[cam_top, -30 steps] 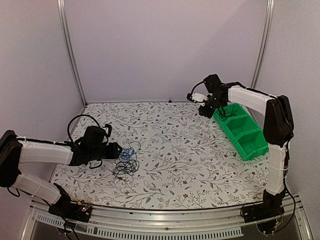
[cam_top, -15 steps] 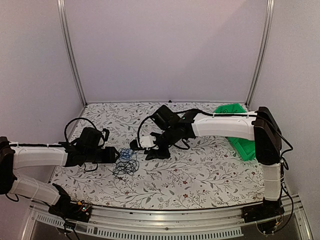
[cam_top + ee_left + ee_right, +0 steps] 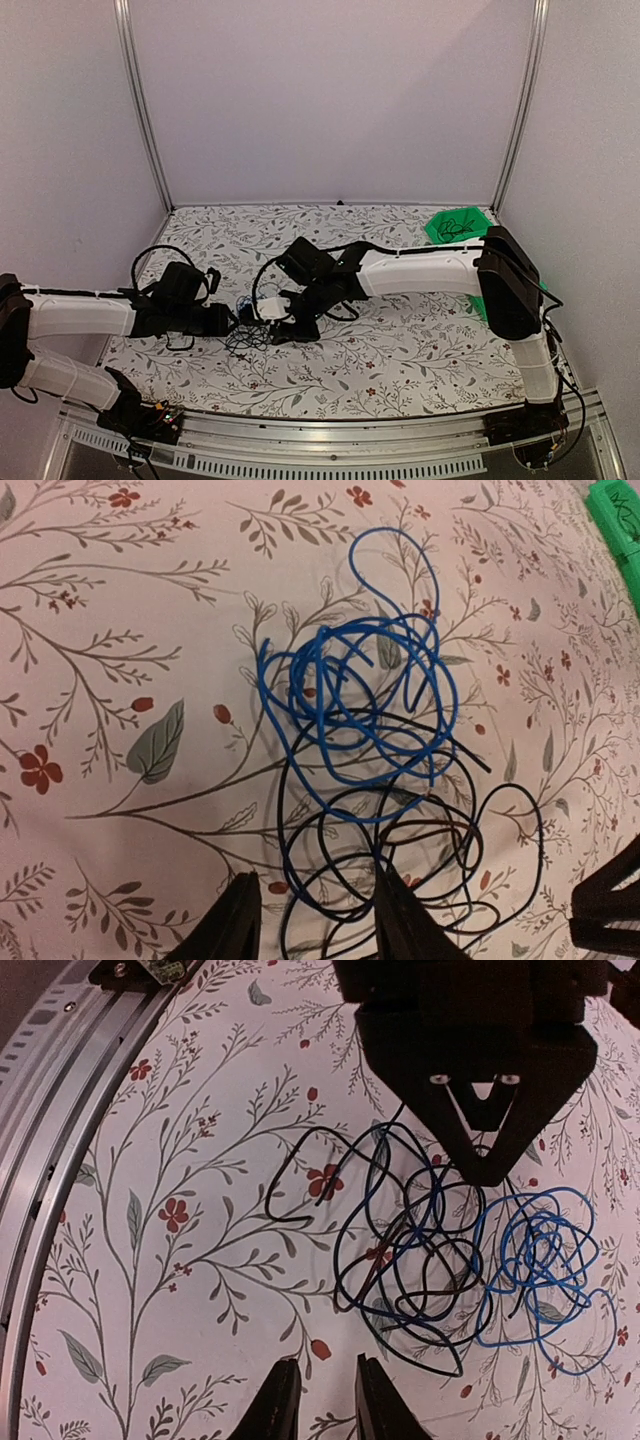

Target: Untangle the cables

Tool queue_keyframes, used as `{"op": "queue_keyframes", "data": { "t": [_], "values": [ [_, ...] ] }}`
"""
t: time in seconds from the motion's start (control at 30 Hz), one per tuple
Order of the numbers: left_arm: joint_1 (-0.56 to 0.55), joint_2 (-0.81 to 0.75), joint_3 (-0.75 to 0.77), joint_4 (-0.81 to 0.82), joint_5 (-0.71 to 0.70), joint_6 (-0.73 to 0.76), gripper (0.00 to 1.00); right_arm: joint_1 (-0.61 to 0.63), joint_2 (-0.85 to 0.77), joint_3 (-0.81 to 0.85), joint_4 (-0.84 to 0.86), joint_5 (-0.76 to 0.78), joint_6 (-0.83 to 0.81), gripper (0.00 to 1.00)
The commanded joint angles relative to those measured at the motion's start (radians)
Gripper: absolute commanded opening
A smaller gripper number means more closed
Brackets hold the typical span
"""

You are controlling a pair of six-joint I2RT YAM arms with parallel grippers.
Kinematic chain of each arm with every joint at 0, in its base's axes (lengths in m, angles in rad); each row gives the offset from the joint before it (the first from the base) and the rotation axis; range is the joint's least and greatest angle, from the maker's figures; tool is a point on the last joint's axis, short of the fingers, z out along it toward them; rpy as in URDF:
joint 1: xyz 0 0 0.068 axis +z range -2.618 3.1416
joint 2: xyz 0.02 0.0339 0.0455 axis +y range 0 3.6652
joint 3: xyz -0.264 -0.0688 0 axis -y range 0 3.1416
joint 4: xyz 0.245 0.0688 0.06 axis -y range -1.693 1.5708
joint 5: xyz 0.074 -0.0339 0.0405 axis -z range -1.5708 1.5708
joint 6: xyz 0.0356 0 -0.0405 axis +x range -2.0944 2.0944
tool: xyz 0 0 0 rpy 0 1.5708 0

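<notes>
Blue-and-black cables (image 3: 370,810): one loose tangle on floral cloth (image 3: 120,630), with the black loops right at the left gripper (image 3: 318,885), whose jaws are moderately parted. Right gripper (image 3: 325,1365): across the tangle from the left gripper, jaws narrow, empty. Advice: pinch one black strand only, then draw the blue coil (image 3: 350,680) away slowly.

The blue cable (image 3: 350,680) sits just beyond the black cables (image 3: 400,850), which lie nearest the black fingers of the left gripper (image 3: 315,880). Beneath them the tablecloth (image 3: 120,630) is pale cream, printed with grey-brown leafy sprigs and small red flowers. Far ahead, to that gripper's right, shows a bright green bin (image 3: 615,520). The right gripper (image 3: 325,1365) is black too. The left arm (image 3: 80,315) and right arm (image 3: 420,270) are white with black joints.
</notes>
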State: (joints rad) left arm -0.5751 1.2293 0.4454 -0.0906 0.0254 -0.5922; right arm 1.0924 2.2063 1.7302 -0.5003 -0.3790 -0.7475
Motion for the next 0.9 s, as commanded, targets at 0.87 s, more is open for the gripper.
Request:
{"op": "queue_keyframes", "data": {
  "t": [0.87],
  "values": [
    [-0.098, -0.34, -0.176, -0.206, 0.118, -0.386, 0.38, 0.066, 0.077, 0.07, 0.065, -0.065, 0.105, 0.35]
  ]
}}
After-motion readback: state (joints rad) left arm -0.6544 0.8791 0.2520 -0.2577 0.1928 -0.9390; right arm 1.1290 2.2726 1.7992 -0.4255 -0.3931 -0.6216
